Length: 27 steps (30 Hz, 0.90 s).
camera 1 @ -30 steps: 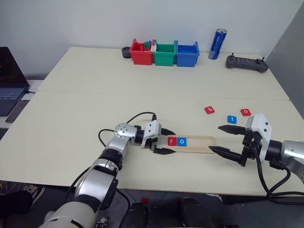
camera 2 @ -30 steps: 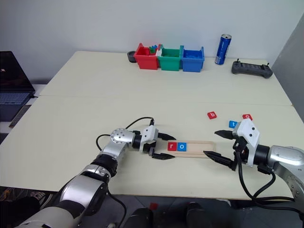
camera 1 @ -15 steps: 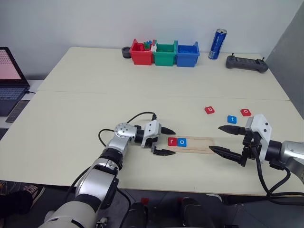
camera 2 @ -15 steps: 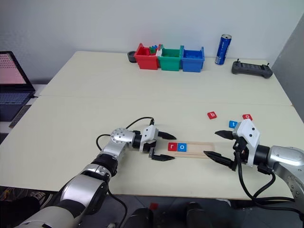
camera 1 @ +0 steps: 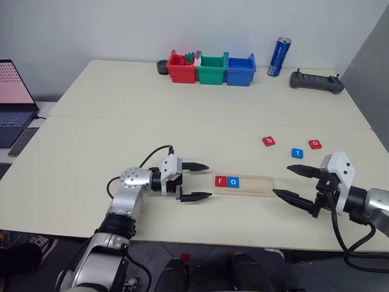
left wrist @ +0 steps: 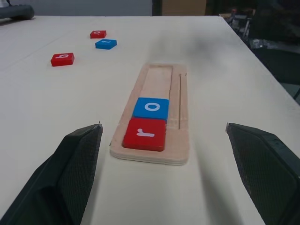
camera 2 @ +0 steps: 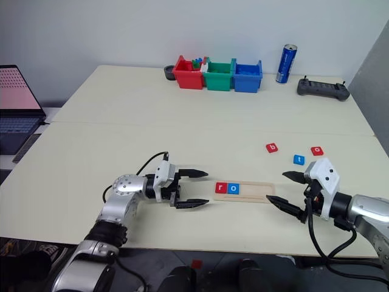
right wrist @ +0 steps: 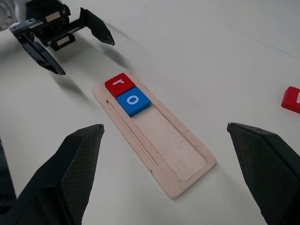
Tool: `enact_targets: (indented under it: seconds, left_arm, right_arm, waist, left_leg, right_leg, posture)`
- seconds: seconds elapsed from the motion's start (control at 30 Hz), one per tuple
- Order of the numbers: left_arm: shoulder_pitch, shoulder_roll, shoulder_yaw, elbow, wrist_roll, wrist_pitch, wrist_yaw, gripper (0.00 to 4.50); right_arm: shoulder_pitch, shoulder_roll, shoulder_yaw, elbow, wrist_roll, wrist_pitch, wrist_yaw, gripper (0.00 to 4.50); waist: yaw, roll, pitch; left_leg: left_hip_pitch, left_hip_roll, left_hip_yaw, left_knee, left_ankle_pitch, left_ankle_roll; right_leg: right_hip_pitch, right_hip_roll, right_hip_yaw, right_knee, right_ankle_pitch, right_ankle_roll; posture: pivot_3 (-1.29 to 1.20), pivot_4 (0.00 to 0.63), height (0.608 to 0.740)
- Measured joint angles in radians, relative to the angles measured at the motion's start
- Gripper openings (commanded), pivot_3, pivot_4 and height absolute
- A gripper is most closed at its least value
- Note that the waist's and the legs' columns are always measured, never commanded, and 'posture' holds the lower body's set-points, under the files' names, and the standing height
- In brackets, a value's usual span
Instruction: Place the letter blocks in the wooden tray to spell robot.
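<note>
Beyond wooden tray (camera 1: 246, 185), unreadable red block (camera 1: 315, 144).

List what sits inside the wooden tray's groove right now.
In the long pale-wood tray: a red square "r" tile, then a blue "o" tile touching it. The remaining groove is bare; nothing covers it.

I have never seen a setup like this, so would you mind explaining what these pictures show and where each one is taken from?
This is a two-armed humanoid robot at a pale table. Two pictures come from cameras in its head, looking down over its arms; the other two sit on its wrists, looking out between the black fingers. The left gripper and right gripper are both open and hold nothing. Between them lies a wooden tray with a red r block and a blue o block in it. A red b block, a blue t block and another red block lie loose beyond it. At the far edge are three bins, a can and a controller.
</note>
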State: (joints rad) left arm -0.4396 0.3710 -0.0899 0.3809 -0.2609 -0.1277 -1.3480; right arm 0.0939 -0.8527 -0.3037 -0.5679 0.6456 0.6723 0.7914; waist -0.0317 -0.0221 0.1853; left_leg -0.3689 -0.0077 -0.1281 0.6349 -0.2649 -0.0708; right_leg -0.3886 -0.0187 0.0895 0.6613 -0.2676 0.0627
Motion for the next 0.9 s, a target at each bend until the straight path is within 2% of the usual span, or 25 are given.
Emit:
enact_targets:
  seconds: [0.23,0.43,0.63,0.9]
  left_arm:
    - [0.208,-0.01,0.017,-0.279,-0.012,0.125,0.225,4.47]
    - [0.368,-0.038,0.011,-0.461,-0.007,0.152,0.378,4.47]
    - [0.407,-0.056,-0.01,-0.55,-0.008,0.171,0.465,4.47]
    - [0.429,-0.032,-0.033,-0.581,-0.013,0.199,0.484,4.47]
  right_arm:
    - [0.006,0.058,-0.025,0.009,-0.01,-0.005,-0.075,4.5]
    - [0.017,0.103,-0.024,0.002,-0.039,-0.01,-0.129,4.5]
    - [0.017,0.113,-0.018,0.001,-0.055,-0.011,-0.144,4.5]
    - [0.014,0.121,-0.017,0.002,-0.075,-0.012,-0.154,4.5]
  waist:
    - [-0.001,0.0,0.0]
    - [0.001,0.0,0.0]
    - [0.002,0.0,0.0]
    - [0.001,0.0,0.0]
  left_leg:
    - [0.0,0.0,0.0,0.0,0.0,0.0]
    - [0.001,0.0,0.001,0.0,0.0,0.0]
    - [0.001,0.0,0.003,0.0,0.0,0.0]
    - [0.002,0.001,0.004,0.0,0.0,0.0]
  right_leg:
    - [0.0,0.0,0.001,0.0,0.0,0.0]
    - [0.0,0.0,0.001,0.0,0.0,0.0]
    - [0.0,0.0,0.003,-0.001,-0.002,0.004]
    - [0.0,0.0,0.004,-0.001,-0.002,0.003]
  posture:
    - [0.0,0.15,0.74]
    - [0.0,0.15,0.74]
    - [0.0,0.15,0.74]
    - [0.0,0.15,0.74]
